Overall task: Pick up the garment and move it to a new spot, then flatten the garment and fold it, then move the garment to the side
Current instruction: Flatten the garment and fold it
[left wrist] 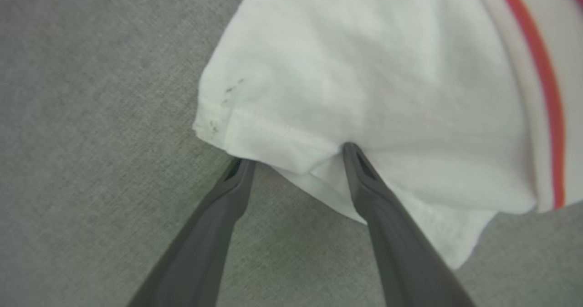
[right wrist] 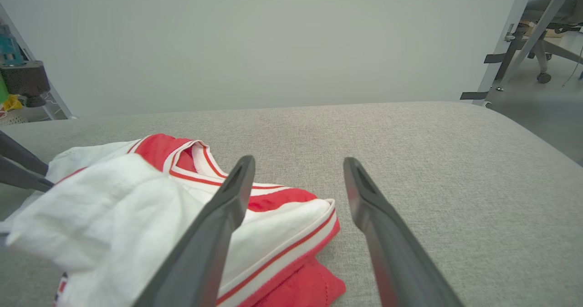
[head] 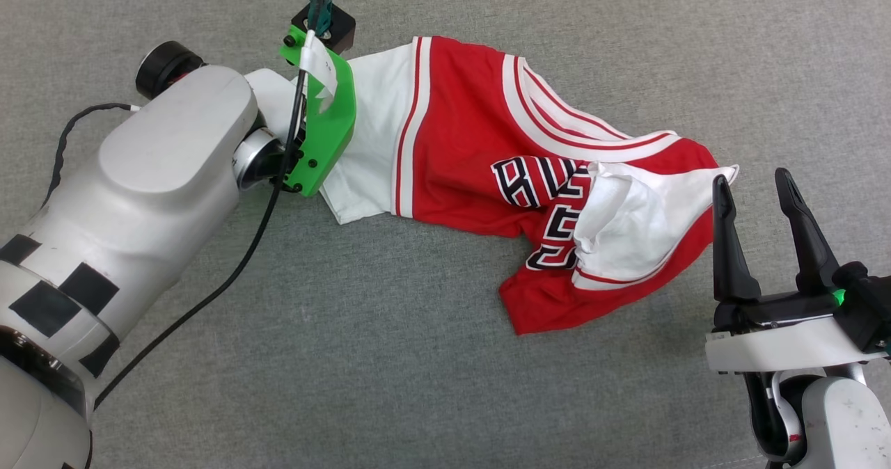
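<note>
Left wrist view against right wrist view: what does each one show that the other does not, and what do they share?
Left wrist view: small dark specks on the white sleeve hem, seen close. Right wrist view: the open right pincer, a pale wall and an office chair. Shared: the red jersey-style T-shirt with white sleeves, the grey fabric surface, and the left pincer at the sleeve.

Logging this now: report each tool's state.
Left tool: open, tips at the garment's white sleeve edge.
Right tool: open, empty, beside the garment.
</note>
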You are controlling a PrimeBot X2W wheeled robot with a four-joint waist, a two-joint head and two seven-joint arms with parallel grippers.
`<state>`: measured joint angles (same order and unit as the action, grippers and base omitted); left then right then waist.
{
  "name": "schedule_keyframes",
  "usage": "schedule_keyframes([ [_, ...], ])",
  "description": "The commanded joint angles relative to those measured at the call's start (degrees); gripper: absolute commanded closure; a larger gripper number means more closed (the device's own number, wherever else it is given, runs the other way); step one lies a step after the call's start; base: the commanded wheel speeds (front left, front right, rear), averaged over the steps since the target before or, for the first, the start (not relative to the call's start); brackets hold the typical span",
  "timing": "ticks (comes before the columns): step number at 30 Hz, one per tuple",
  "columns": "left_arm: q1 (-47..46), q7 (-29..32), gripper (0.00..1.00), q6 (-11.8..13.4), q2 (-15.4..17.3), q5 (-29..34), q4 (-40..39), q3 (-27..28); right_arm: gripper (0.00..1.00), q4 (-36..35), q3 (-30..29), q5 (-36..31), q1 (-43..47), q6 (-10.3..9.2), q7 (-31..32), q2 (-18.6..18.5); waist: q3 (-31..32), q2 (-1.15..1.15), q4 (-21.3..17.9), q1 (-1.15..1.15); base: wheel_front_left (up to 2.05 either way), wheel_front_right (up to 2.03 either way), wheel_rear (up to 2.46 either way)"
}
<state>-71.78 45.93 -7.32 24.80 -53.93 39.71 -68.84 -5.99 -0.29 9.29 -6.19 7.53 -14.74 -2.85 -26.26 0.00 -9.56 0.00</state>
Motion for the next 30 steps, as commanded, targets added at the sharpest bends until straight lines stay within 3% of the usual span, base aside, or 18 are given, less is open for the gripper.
schedule_keyframes([
  [1,3.93,-0.06,0.0,-0.16,-0.21,-0.83,0.86,-2.58,0.0,-0.2,-0.16,0.3,-1.28,-0.04,-0.26,-0.03,-0.28,0.0,-0.03,0.0,0.0,0.0,0.0],
  [2,4.09,-0.54,0.6,-0.16,-0.28,-1.09,0.66,-2.86,0.0,-0.18,-0.22,0.27,-1.3,-0.04,-0.26,-0.03,-0.21,0.0,0.12,0.0,0.0,0.0,0.0],
  [3,4.11,-1.66,0.95,-0.16,-0.32,-1.28,0.41,-3.1,0.0,-0.18,-0.3,0.22,-1.33,-0.04,-0.26,-0.03,-0.05,0.0,0.37,0.0,0.0,0.0,0.0],
  [4,4.06,-2.69,1.0,-0.16,-0.33,-1.35,0.13,-3.27,0.0,-0.18,-0.37,0.18,-1.31,-0.04,-0.26,-0.03,0.18,0.0,0.6,0.0,0.0,0.0,0.0],
  [10,3.0,-15.64,1.0,-0.16,0.95,-1.84,-2.19,-2.76,0.0,0.2,-0.97,-0.27,-0.02,-0.04,-0.26,-0.03,3.77,0.0,2.98,0.0,0.0,0.0,0.0],
  [15,4.58,-24.1,1.0,-0.16,4.53,-3.33,-5.35,-1.89,0.0,0.5,-1.58,-0.63,2.05,-0.04,-0.26,-0.03,7.59,0.0,5.83,0.0,0.0,0.0,0.0],
  [22,9.88,-28.38,1.0,0.82,10.74,-6.16,-8.04,-0.12,0.0,0.52,-1.87,-0.98,3.87,-0.04,-0.26,-0.03,10.86,0.0,8.96,0.0,0.0,0.0,0.0],
  [30,19.31,-30.12,1.0,5.65,16.63,-8.85,-8.53,-0.1,0.0,0.56,-2.03,-1.21,5.01,-0.04,-0.26,-0.03,12.03,0.0,9.7,0.0,0.0,0.0,0.0],
])
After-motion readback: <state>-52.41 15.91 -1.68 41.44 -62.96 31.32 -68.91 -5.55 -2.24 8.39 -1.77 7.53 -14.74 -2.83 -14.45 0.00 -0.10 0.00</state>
